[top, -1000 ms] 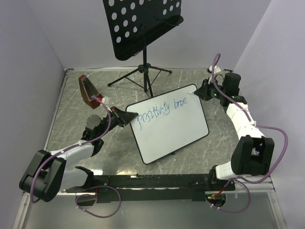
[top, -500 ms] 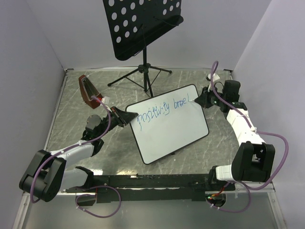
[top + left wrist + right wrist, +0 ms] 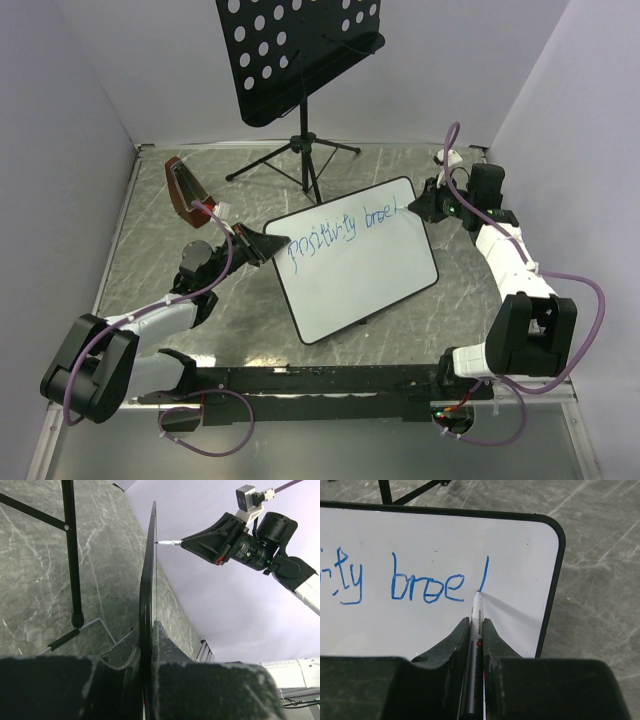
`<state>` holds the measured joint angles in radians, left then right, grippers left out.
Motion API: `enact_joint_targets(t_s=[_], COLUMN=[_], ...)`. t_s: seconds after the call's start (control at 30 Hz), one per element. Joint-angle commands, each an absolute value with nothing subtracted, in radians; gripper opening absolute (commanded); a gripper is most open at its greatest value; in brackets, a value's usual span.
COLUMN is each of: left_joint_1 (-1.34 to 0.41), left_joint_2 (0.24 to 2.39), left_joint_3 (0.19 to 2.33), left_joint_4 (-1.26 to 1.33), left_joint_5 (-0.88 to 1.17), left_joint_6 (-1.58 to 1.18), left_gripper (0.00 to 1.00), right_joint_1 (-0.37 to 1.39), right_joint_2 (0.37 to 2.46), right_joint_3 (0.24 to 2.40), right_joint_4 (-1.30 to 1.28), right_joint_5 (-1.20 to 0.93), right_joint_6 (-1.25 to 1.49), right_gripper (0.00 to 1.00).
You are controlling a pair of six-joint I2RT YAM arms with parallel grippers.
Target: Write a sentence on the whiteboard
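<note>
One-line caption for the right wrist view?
Jaws grip a marker, tip touching the whiteboard at the foot of a blue stroke right of "broe".

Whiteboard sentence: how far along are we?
Done: sentence reads "positivity bree" on the whiteboard. In hand: right fingers grip the marker, tip at the foot of a lone stroke after "bree"; left fingers clamp the board's edge. Left: finishing that word and whatever follows.

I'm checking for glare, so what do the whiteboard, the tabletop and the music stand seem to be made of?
Whiteboard: smooth white coated panel, seemingly slightly glossy, blue ink sitting on top; thin black rim, likely plastic.
Tabletop: grey-green with pale veins, faintly shiny; stone or a marble-print laminate, can't tell.
Music stand: matte black perforated sheet on thin tubes, probably painted metal.
</note>
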<state>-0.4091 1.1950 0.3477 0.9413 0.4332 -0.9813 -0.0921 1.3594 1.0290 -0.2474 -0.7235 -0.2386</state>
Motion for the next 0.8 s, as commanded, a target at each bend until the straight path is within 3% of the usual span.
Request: enact_joint_targets(t_s=[0.0, 0.77], left_joint_1=[-0.414, -0.414], left_joint_2=[1.184, 1.189], left_joint_3=[0.382, 0.382], left_joint_4=[1.054, 1.058], left_joint_5=[0.476, 0.474], left_joint_6=[-0.927, -0.927], left_gripper=[0.01, 0.01], right_joint_1=[-0.095, -0.092], right_joint_2=[1.391, 1.35], right_joint_3=[1.095, 1.028], right_joint_4=[-0.207, -0.278], right_joint_5=[-0.73, -0.804], right_joint_6=[-0.215, -0.29], right_gripper=[0.0, 0.0])
